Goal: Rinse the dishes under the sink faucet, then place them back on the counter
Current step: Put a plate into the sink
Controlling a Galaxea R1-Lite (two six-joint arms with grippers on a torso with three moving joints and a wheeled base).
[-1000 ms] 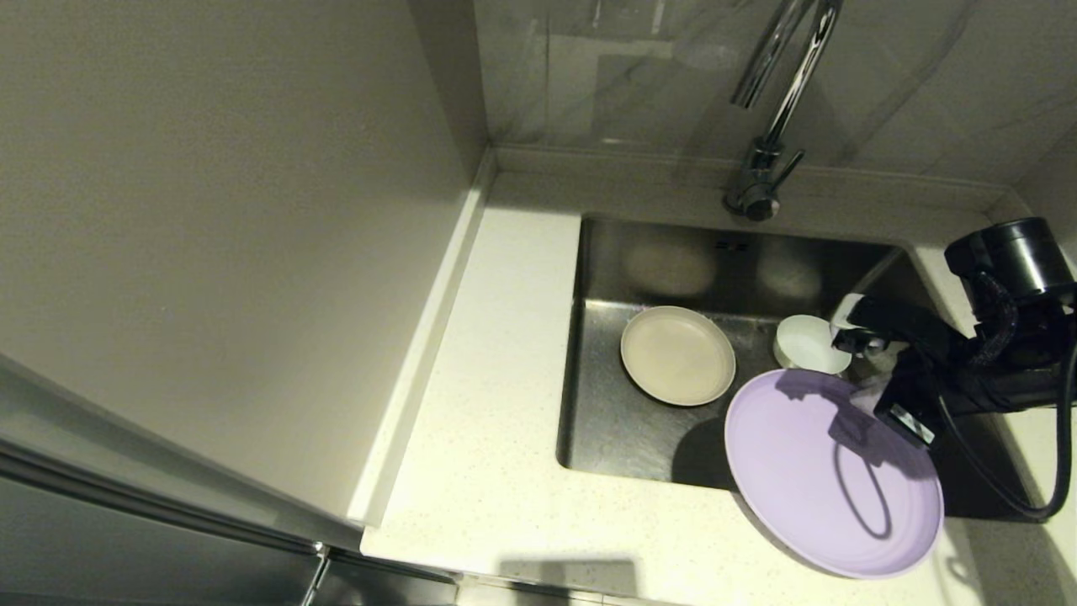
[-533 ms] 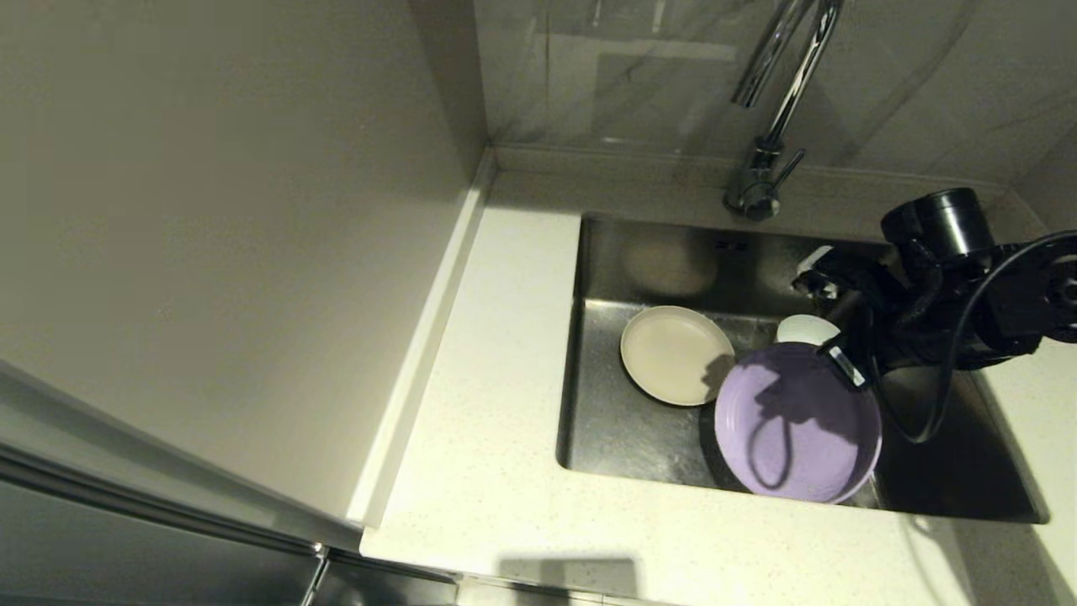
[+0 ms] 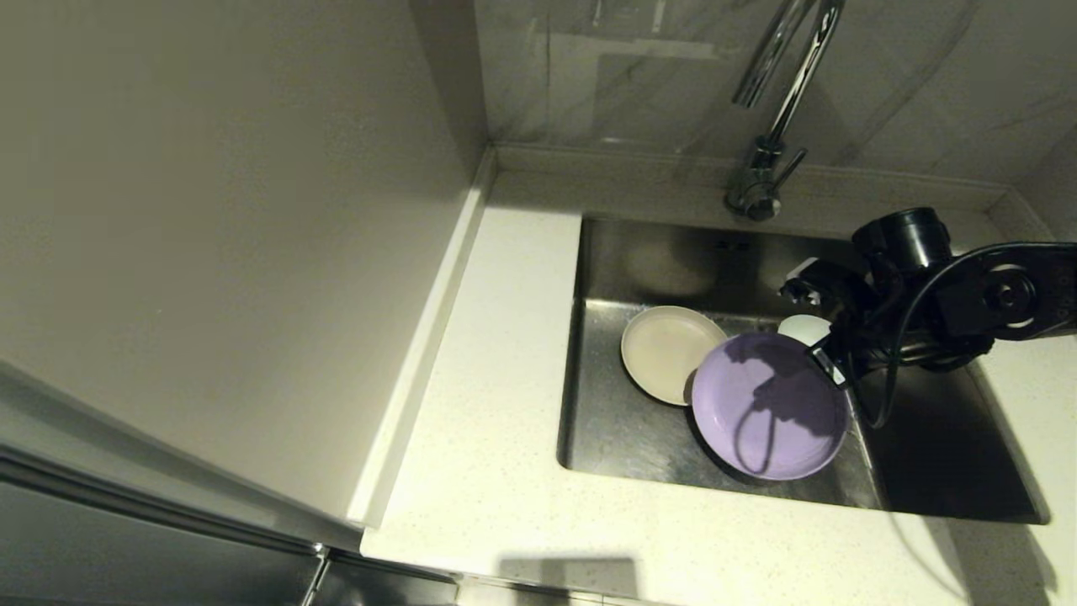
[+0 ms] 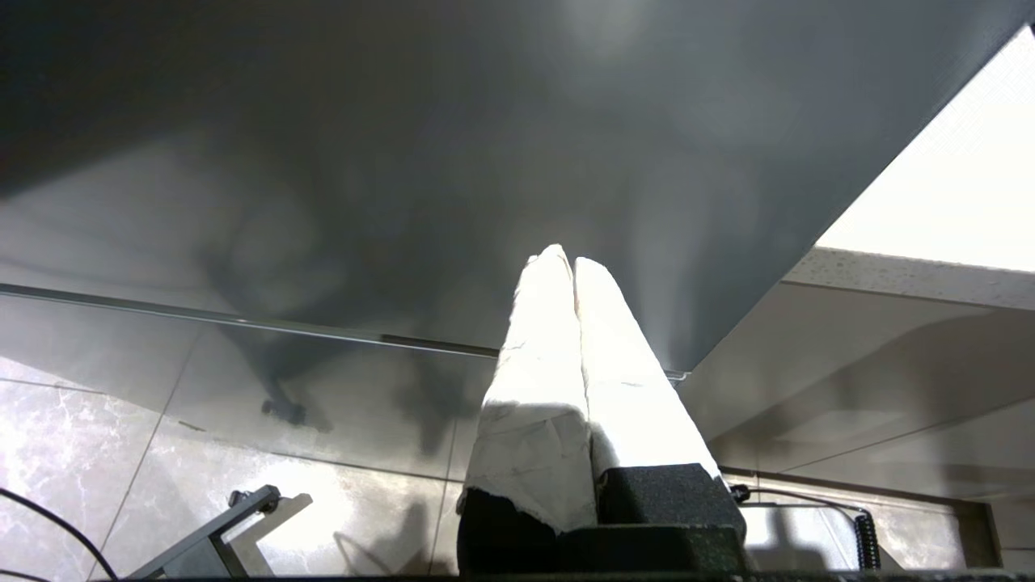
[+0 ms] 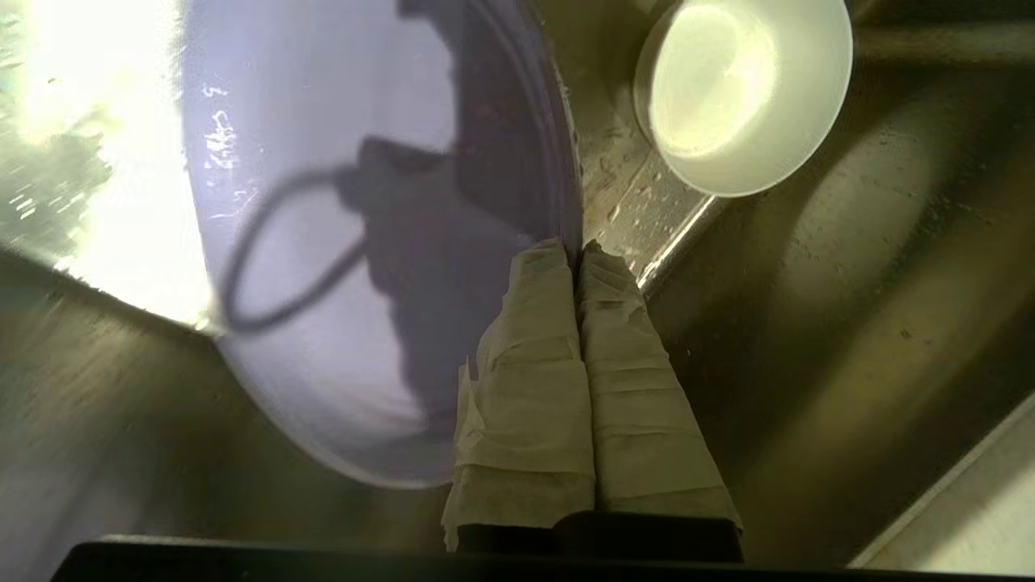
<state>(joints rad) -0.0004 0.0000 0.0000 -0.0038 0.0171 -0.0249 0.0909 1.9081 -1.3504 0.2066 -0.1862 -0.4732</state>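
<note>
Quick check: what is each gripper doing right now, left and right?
Left gripper: shut, empty, parked away from the sink.
Right gripper: shut on the lilac plate, holding its rim.

The right gripper (image 5: 576, 246) reaches in from the right, fingers (image 5: 534, 339) pinched together; the left gripper (image 4: 563, 260) hangs parked, fingers together.

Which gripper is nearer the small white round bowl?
Right. The right gripper grips the lilac plate beside the small white round bowl; the left gripper hangs below the counter.

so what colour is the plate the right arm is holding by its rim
Lilac, a plain pale purple plate with no pattern; it shows best in the head view.
</note>
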